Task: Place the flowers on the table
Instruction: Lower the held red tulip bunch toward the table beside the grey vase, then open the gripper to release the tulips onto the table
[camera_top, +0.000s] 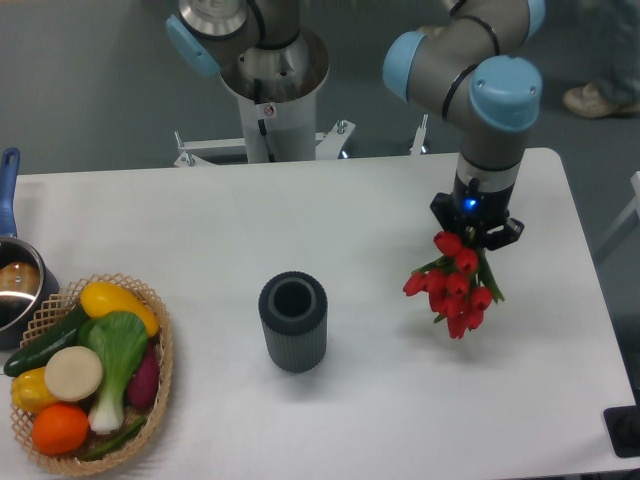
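Flowers hang clamped directly beneath tool, above table.

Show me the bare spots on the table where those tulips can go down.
Bare patches on the table: right of the dark vase, under and around the flowers in the gripper; also the far strip behind the vase. The left edge is crowded by the wicker basket and the pot.

Obstacles on the table: dark ribbed vase, upright, centre front; wicker basket of produce at front left; pot at the left edge behind it. Open white surface lies between vase and gripper, which hangs with the flowers above the right side; bare table also runs along the back.
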